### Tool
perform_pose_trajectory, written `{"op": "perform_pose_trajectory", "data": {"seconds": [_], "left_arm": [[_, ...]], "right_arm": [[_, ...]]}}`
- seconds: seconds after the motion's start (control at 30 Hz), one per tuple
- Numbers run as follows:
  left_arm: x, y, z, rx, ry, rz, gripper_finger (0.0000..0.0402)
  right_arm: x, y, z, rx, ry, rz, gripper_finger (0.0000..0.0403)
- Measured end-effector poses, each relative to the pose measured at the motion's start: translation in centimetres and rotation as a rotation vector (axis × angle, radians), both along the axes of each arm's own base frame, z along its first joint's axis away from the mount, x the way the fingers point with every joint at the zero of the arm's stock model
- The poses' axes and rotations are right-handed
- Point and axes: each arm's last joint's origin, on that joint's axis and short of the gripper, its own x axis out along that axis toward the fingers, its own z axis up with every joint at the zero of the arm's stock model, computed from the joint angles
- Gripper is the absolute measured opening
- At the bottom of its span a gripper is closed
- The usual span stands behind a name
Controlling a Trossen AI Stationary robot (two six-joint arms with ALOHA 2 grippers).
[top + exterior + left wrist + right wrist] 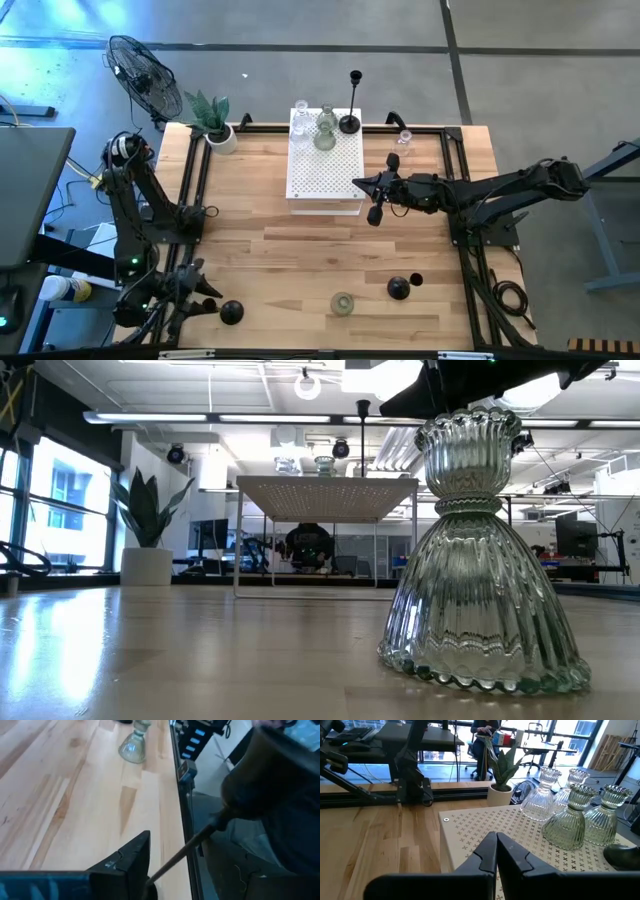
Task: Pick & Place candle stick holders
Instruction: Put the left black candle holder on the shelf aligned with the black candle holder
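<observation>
My left gripper (207,297) is at the table's near left corner, part open beside a black candle holder (232,312) with a round base and a thin stem. My right gripper (357,183) hovers over the right edge of the white perforated box (322,175); its fingers (496,845) are shut and empty. Four glass holders (570,817) and a tall black holder (350,122) stand on the box's far end. A glass holder (343,303) and two black holders (399,288) stand on their bases near the table's near edge. One more glass holder (403,138) stands at the far right. My left gripper is part open by the black holder's thin stem (172,860), near the stem's free end, beside the one finger (127,862) that shows. The stem slants away from the fingers and the cup is at the far end. The holder stands on the table.
A potted green plant (212,125) stands at the far left corner and a fan (140,70) stands behind it. Black rails (455,200) run along the table's edges. There is bare wood (270,250) in the middle between the box and the near holders.
</observation>
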Motion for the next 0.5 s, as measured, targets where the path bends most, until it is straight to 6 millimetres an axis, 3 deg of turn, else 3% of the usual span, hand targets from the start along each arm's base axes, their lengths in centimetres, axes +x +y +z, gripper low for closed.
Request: {"op": "perform_pose_trajectory", "data": {"seconds": [0.33, 0.5], "left_arm": [[1.7, -0.5, 0.8, 0.037, -0.037, -0.089, 0.0169], [1.7, -0.4, 0.8, 0.042, -0.044, -0.080, 0.0115]], "right_arm": [[0.0, 0.0, 0.0, 0.000, 0.001, 0.000, 0.0000], [0.0, 0.0, 0.0, -0.002, 0.002, 0.000, 0.0000]]}}
